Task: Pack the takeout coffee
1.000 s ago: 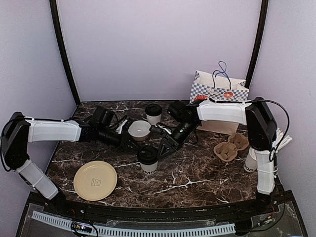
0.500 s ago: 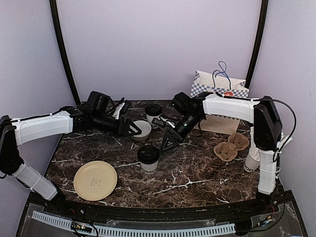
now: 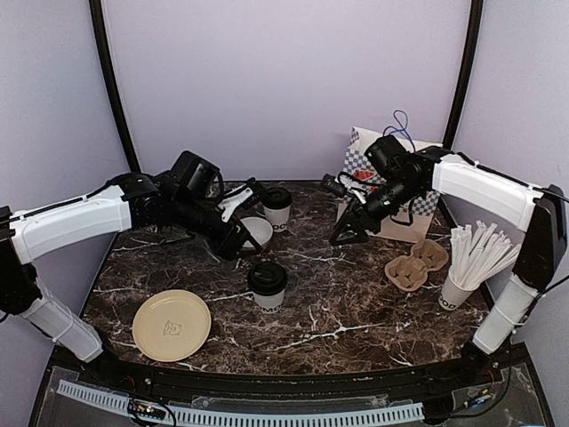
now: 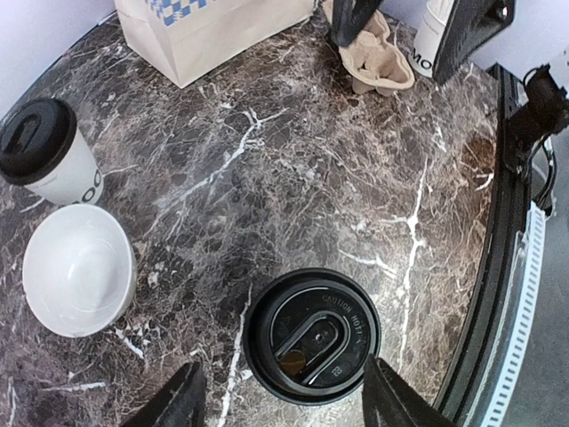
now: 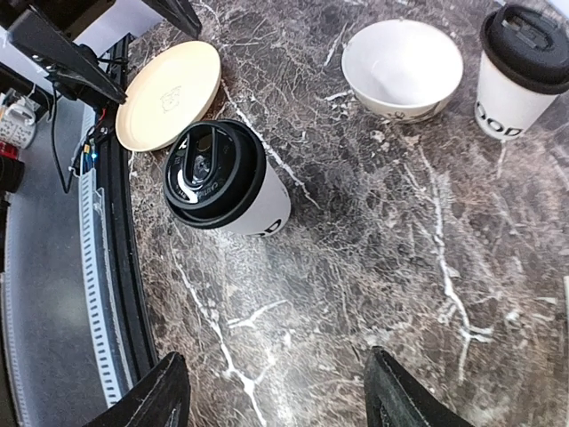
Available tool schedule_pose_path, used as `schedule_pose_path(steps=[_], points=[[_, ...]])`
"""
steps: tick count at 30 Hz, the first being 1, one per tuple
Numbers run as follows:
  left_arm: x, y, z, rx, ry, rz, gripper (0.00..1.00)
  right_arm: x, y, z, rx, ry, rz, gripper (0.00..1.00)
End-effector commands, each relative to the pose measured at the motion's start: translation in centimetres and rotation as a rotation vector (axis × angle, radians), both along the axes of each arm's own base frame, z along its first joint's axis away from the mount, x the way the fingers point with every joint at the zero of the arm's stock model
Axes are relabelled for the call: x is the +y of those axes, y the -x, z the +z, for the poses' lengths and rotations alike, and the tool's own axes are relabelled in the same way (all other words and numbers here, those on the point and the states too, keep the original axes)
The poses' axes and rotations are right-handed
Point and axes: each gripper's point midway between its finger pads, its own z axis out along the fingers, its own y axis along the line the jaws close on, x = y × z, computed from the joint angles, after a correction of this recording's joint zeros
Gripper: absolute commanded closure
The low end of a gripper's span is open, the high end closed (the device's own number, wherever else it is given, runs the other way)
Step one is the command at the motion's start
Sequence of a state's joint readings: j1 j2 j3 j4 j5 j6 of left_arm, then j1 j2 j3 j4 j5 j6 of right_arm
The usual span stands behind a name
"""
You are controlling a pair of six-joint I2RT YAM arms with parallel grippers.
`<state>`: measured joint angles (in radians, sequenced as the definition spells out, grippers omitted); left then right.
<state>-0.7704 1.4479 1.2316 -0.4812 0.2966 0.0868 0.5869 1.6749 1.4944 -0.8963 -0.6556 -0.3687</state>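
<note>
**On the dark marble, two capped coffees and two empty grippers**

Only the overhead view takes in the whole scene. The near white paper cup with a black plastic lid (image 3: 267,285) stands mid-table. The far black-lidded white paper cup (image 3: 276,206) stands toward the back, just beside the low white bowl (image 3: 258,233). That view alone shows the long white sticks filling the white paper cup at the right edge. The left wrist view looks straight down on the near cup's lid, where the raised words "CAUTION HOT" can be read. It also catches the brown pulp cup carrier (image 4: 382,67) and the blue-checked white paper bag (image 4: 200,31). The right wrist view adds the pale yellow round plate (image 5: 169,96) near the front edge, which the left wrist view misses.

The left gripper (image 3: 233,242) reaches in from the left and hangs near the bowl, its fingers spread wide and gripping nothing. The right gripper (image 3: 345,233) is raised in front of the bag and tilted down toward the table, its jaws equally wide and empty.

The dark brown marble-patterned table (image 3: 356,311) has white veins. Plain lilac walls (image 3: 284,89) enclose it, with black poles (image 3: 111,89) at the back corners.
</note>
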Motion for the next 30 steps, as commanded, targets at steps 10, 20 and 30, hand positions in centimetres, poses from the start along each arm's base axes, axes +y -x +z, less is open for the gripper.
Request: schedule_pose_path(steps=[10,20,30], points=[[-1.1,2.0,-4.6,-0.086,-0.373,-0.222,0.17,-2.5,1.0,4.2,-0.240,-0.048,0.013,0.32],[-2.1,1.8,-5.4,-0.077,-0.399,-0.246,0.05,-3.2,1.2,4.1,-0.253,-0.050,0.005,0.31],[-3.5,2.5,-7.0,0.037,-0.394,-0.281,0.08,-3.3,1.6,4.0,-0.257,-0.063,0.006,0.31]])
